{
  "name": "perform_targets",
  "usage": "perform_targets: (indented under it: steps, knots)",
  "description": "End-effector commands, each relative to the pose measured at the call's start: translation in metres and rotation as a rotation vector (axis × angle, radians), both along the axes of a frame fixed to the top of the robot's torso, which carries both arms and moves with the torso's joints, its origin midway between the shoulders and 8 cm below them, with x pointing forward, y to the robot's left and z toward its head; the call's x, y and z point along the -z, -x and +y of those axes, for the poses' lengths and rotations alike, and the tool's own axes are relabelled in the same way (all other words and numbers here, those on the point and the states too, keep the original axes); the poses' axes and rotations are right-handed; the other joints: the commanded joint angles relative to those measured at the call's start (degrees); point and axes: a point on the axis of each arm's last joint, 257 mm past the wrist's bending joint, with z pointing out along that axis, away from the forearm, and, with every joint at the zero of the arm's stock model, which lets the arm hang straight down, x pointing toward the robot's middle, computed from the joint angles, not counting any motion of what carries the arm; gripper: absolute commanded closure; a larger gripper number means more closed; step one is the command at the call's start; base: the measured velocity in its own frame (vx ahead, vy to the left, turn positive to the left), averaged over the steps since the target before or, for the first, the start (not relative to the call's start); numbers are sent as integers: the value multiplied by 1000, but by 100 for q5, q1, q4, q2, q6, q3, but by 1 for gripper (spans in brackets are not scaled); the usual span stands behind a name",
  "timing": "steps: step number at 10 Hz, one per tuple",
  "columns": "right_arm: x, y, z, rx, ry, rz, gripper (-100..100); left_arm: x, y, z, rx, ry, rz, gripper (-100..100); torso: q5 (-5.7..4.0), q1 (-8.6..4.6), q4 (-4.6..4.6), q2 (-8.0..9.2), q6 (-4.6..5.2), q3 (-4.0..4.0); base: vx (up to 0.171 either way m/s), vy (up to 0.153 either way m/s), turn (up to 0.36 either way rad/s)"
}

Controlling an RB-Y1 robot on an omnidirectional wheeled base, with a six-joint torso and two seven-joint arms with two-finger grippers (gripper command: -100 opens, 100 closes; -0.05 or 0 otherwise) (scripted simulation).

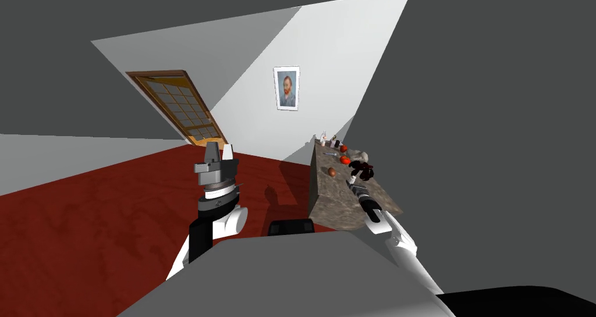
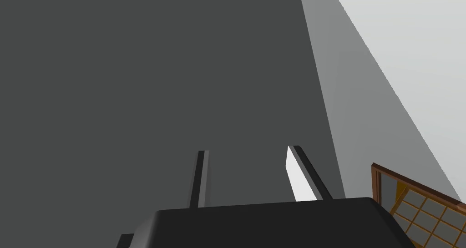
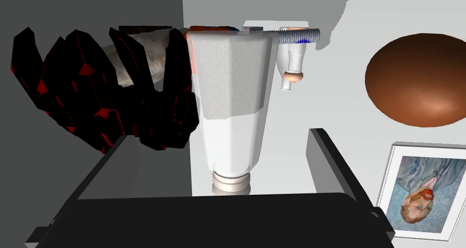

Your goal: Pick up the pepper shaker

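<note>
Cap end of the pepper shaker [image 3: 232, 99] partly behind the right gripper [image 3: 218, 138]; portrait [image 3: 421, 195] and brown round thing [image 3: 418, 81] cut off.

dark red floor [image 1: 87, 226], grey walls [image 1: 337, 57], framed portrait [image 1: 286, 88], stone counter [image 1: 334, 202]

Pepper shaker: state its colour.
The pepper shaker is translucent white, greyish-white fill, pale ribbed cap; right wrist view shows it best.
</note>
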Motion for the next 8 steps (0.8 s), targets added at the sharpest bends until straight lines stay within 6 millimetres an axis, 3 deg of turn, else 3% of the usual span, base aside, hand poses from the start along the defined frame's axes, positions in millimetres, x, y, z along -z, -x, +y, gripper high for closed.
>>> perform_targets:
  steps: [1, 2, 4, 5, 7, 8]
  knots:
    - [7, 5, -8, 8, -2, 12, -100, 0, 0, 0, 0, 0, 0, 0, 0, 0, 0, 0, 0, 0, 8, 35, -18]
    - [1, 13, -29, 20, 4, 2, -100, 0, 0, 0, 0, 0, 0, 0, 0, -2, -1, -6, 1, -4, -20, 59, 226]
    - [14, 21, -35, 37, -4, 27, -100, 0, 0, 0, 0, 0, 0, 0, 1, 4, -1, -2, 1, -1, -2, 38, 65]
    - [5, 28, -55, 48, 4, 10, -100, 0, 0, 0, 0, 0, 0, 0, 0, -5, -1, -5, 2, -3, -11, 44, 208]
    - [19, 37, -62, 67, -5, 37, -100, 0, 0, 0, 0, 0, 0, 0, 0, 0, -1, -1, 1, -1, -8, 33, 71]
    - [9, 45, -82, 80, 3, 16, -100, 0, 0, 0, 0, 0, 0, 0, -1, -5, -1, -2, 3, -2, -11, 54, 227]
